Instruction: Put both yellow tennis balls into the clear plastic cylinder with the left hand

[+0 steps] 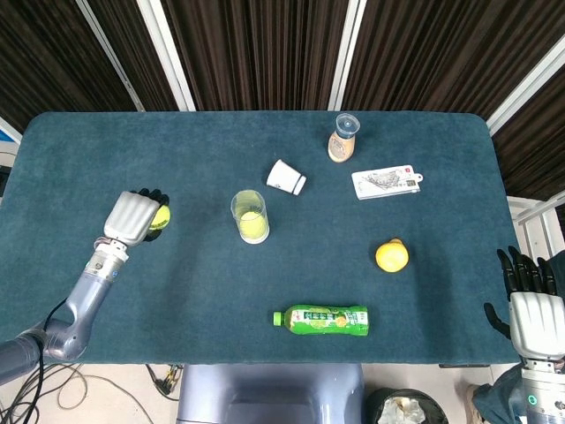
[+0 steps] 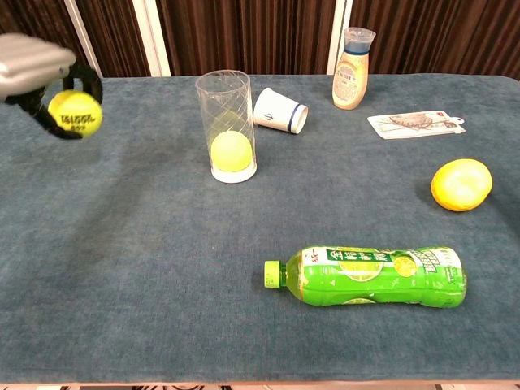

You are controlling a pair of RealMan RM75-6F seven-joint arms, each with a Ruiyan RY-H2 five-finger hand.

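My left hand [image 2: 36, 69] is wrapped around the second ball [image 2: 75, 113], clear of the desk [image 2: 162, 268] and well left of the cylinder [image 2: 227, 122], which stands upright with the first ball [image 2: 231, 151] at its bottom. I'd carry it high, centre it over the rim, then release; my right hand [image 1: 534, 309] hangs idle off the desk, fingers spread.

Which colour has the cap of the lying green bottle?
The bottle has a green cap, lighter than the label; the chest view shows it best.

Green bottle [image 2: 366, 275] lying; lemon [image 2: 461, 184], tipped paper cup [image 2: 279, 111] apart.
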